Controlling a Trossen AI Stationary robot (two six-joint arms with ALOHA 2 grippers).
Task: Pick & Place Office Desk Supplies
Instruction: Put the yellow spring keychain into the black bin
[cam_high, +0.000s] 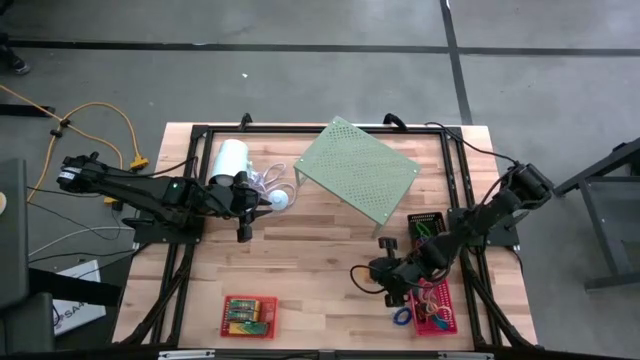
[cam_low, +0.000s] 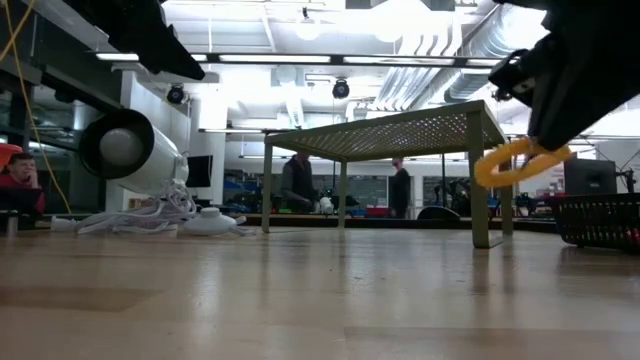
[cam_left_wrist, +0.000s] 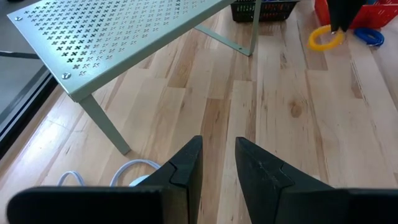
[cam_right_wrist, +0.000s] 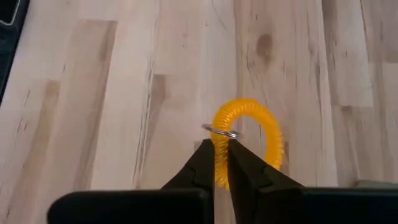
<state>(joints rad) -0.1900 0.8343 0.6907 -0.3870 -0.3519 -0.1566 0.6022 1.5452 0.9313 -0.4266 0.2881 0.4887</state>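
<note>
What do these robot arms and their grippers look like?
Both arms are dark, jointed and slim, with black cables along them. The left arm shows a small green light. Each ends in two black, wedge-shaped fingers: the left gripper and the right gripper look alike.

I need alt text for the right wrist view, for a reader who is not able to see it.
The right gripper has its dark jaws shut on a yellow coiled loop, which carries a small metal ring. Beneath them is the pale wooden table, its planks and a dark knot showing.
</note>
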